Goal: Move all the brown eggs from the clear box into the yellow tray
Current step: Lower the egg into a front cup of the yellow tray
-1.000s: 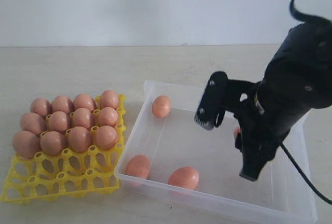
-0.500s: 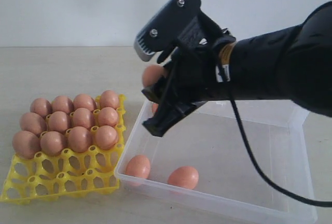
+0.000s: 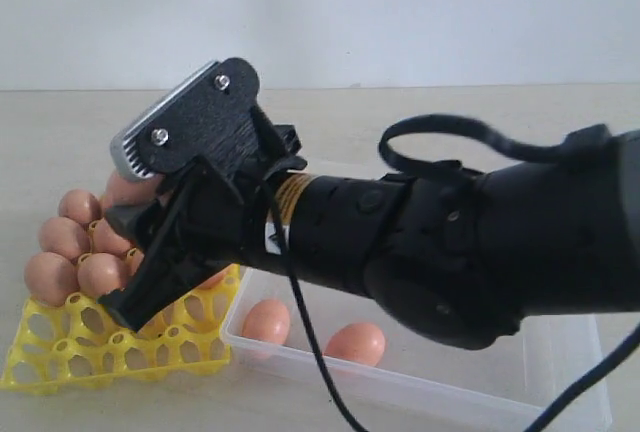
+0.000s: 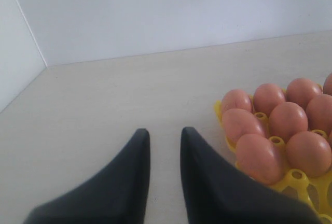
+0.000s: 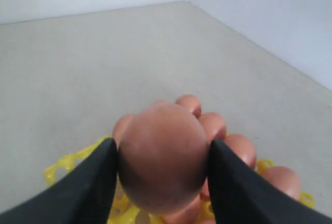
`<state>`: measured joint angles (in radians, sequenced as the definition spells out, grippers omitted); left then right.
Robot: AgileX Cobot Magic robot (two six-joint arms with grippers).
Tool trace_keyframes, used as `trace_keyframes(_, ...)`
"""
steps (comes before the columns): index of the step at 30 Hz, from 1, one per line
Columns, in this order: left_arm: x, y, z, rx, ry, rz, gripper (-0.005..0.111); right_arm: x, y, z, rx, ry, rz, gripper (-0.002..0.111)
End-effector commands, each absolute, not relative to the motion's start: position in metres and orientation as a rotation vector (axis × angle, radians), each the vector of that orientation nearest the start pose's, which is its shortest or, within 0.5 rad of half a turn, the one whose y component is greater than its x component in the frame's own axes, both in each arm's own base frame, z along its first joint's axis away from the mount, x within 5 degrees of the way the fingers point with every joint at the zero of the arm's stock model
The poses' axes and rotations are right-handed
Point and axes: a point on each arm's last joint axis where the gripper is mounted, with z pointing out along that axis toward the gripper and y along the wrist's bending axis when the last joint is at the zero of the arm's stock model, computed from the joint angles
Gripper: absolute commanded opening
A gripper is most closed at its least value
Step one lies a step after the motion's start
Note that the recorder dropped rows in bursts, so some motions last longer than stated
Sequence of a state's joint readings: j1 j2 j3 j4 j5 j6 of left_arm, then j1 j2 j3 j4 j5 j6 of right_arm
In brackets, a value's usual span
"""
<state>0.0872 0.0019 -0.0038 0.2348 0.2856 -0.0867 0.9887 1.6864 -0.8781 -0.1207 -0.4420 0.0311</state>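
My right gripper [image 3: 123, 200] reaches across to the left and is shut on one brown egg [image 3: 128, 190], which hangs well above the yellow tray [image 3: 60, 354]. In the right wrist view that held egg [image 5: 163, 154] fills the space between both fingers [image 5: 98, 175], with the tray [image 5: 66, 164] and its seated eggs [image 5: 239, 149] below. Several eggs [image 3: 62, 239] sit in the tray's far rows. Two more eggs [image 3: 266, 320] lie in the clear box [image 3: 420, 384] near its front wall. My left gripper [image 4: 165, 135] hovers open over bare table beside the tray [image 4: 298, 181], holding nothing.
The right arm's black body [image 3: 450, 242] covers most of the clear box and the tray's right side. The tray's front cells [image 3: 90, 347] stand open. A pale wall rises behind the beige table [image 4: 104, 94].
The right gripper rose out of the clear box with an egg and swung left, from over the box to above the yellow tray. The eggs in tray and box stayed put.
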Motion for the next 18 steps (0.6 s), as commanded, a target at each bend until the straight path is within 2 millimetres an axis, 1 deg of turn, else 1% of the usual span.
trace_keyframes(1,0.054,0.011,0.188,-0.007,1.765,0.220,0.022,0.196,0.322,0.212,-0.999,1.609,0.722,0.000)
trace_keyframes(5,0.054,0.011,0.188,-0.007,1.765,0.220,0.022,0.197,0.339,0.200,-1.031,1.609,0.735,0.000)
trace_keyframes(10,0.054,0.011,0.188,-0.007,1.765,0.220,0.022,0.192,0.365,0.190,-1.074,1.593,0.775,0.000)
trace_keyframes(18,0.054,0.011,0.188,-0.007,1.765,0.220,0.022,0.193,0.396,0.173,-1.092,1.590,0.815,0.000)
